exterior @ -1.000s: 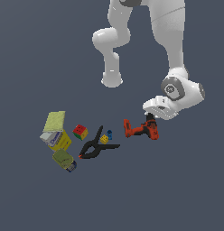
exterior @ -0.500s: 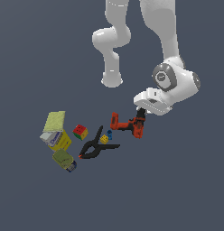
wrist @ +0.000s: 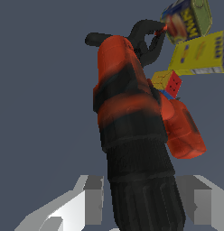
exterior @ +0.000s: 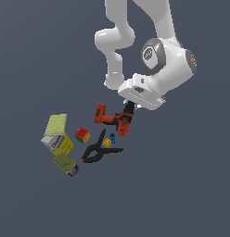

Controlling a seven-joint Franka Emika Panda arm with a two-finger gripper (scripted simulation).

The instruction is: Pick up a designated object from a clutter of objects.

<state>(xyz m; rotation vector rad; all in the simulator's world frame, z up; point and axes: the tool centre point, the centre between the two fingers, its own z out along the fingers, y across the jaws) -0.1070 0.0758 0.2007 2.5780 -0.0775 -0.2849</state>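
Over the dark grey floor (exterior: 191, 194), centre frame, we see our gripper (exterior: 129, 111) clamped on the drill (exterior: 112, 120), above the clamp (exterior: 99, 152).

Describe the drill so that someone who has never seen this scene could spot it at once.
Start at the big white robot arm and follow it down to the gripper. The drill is clamped there, just above the black spring clamp and the small blue and yellow blocks. It is the largest item, with a red-orange body and black chuck, unlike the mostly black clamp.
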